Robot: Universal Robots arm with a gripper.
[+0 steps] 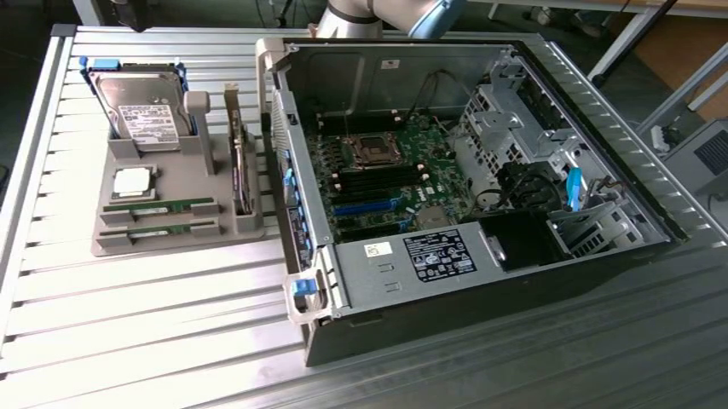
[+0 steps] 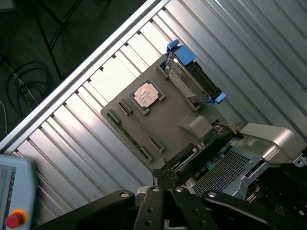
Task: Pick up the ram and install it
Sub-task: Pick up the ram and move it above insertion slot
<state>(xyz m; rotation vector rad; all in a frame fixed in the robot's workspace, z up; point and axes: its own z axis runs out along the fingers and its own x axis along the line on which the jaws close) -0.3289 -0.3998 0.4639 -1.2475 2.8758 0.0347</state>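
Two green ram sticks lie side by side in the slots of a grey holder tray (image 1: 170,247) on the exterior view's left: one ram (image 1: 157,207) and its twin (image 1: 157,230). In the wrist view they are thin dark strips, one ram (image 2: 140,124) and the other (image 2: 128,135), on the same tray (image 2: 168,122). My gripper (image 2: 166,176) hangs high above the table, off the tray's edge near the case, with its black fingers shut on nothing. The arm (image 1: 381,15) stands behind the case.
The tray also holds a hard drive (image 1: 142,106), a silver processor (image 1: 133,181) and an upright expansion card (image 1: 239,175). An open computer case (image 1: 455,170) with its motherboard (image 1: 387,179) lies right of it. A teach pendant (image 2: 14,196) sits on the ribbed table.
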